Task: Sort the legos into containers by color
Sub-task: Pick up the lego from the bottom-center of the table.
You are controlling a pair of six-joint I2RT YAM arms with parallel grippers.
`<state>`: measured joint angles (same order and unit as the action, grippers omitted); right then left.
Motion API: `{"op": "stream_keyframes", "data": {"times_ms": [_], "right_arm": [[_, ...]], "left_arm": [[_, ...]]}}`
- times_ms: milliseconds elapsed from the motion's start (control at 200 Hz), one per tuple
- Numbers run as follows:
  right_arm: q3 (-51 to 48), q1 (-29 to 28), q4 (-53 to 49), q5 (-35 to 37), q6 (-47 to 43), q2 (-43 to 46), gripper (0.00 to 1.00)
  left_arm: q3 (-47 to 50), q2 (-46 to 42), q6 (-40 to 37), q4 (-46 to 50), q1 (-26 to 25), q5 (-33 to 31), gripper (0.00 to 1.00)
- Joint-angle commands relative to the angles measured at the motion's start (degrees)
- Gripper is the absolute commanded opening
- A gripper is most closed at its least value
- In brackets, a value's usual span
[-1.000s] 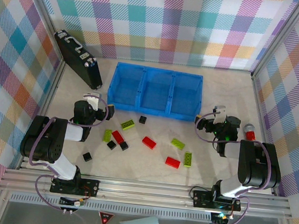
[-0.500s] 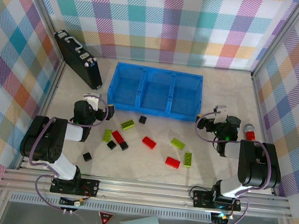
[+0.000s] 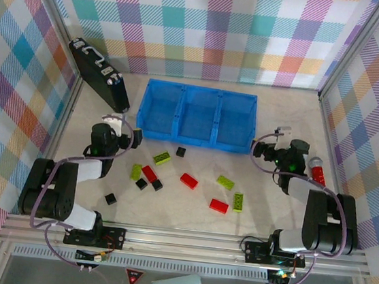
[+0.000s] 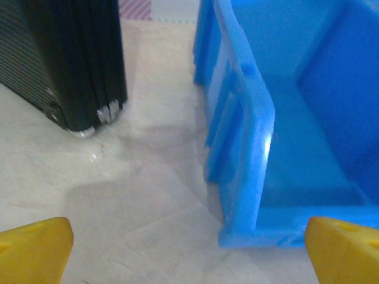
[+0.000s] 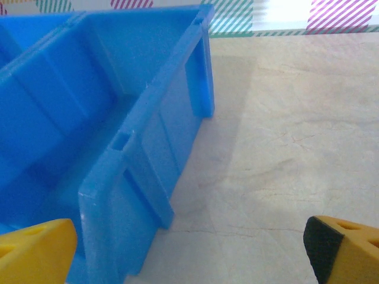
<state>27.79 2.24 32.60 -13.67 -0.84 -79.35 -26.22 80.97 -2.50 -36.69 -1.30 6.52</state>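
Top external view: the blue tray (image 3: 199, 89) lies in the upper centre of the frame. Its three containers, left (image 3: 160, 111), middle (image 3: 199, 116) and right (image 3: 236, 120), appear empty. All the legos lie loose on the table (image 3: 270, 213) below the tray, in the middle of the frame:

- Red bricks at (image 3: 149, 173), (image 3: 188, 180) and (image 3: 218, 206).
- Green bricks at (image 3: 162, 157), (image 3: 135, 171), (image 3: 225, 182) and (image 3: 238, 201).
- Black bricks at (image 3: 181, 152), (image 3: 141, 184), (image 3: 157, 185) and (image 3: 110, 199).

The left gripper (image 4: 188, 254) is spread wide and holds nothing. Its yellow fingertips (image 4: 32, 248) sit in the lower corners of the left wrist view. It faces the tray's left end wall, with the black case (image 4: 65, 59) at upper left.

The right gripper (image 5: 189, 251) is likewise spread wide and empty. It faces the tray's right end wall, near the red cylinder (image 3: 317, 172) at the right edge of the top view.

Step in hand, as judged: no brick is sorted, so this is the approach to a first pick.

Next move, as judged:

1. Turn one gripper away from the tray and toward the scattered bricks.
2. Lower it over a single brick.
3. Set the fingers across the brick's narrow sides, clear of its neighbours. The red, green and black bricks at centre left lie close together.
4. Close, lift, and carry the brick to the compartment assigned to that colour.
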Motion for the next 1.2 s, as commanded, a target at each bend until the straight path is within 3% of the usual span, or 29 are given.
{"op": "stream_keyframes", "data": {"times_ms": [0,190,380,540,670,860,1080,1195], "right_arm": [[2.09,-0.52,-10.35,-0.3,2.42,3.37,1.0],[6.22,-3.01,-26.26,0.06,6.67,10.09,0.93],[12.28,-6.67,-44.54,2.29,12.57,13.36,0.87],[15.7,-11.93,-54.72,8.04,16.38,15.25,0.83],[19.93,-15.45,-63.05,10.36,20.93,14.18,0.77],[23.83,-21.57,-70.49,12.34,23.06,11.43,0.75],[25.38,-27.58,-77.31,15.62,28.79,9.67,0.75],[25.12,-30.87,-79.29,17.56,31.45,9.48,0.74]], "left_arm": [[-2.41,-4.76,3.34,8.88,-0.23,-4.36,1.0],[-5.72,-11.15,9.61,20.49,-1.07,-7.84,1.0],[-12.28,-14.32,14.11,35.91,-1.07,-6.74,1.0],[-18.01,-14.42,19.15,46.99,-0.99,-6.19,1.0],[-24.38,-12.1,20.4,55.98,-0.9,0.82,1.0],[-31.84,-9.11,17.45,67.01,-0.9,7.01,1.0],[-37.2,-10.43,12.83,74.08,-0.9,7.65,1.0],[-36.16,-11.49,7.79,73.29,-0.91,6.53,1.0]]}}
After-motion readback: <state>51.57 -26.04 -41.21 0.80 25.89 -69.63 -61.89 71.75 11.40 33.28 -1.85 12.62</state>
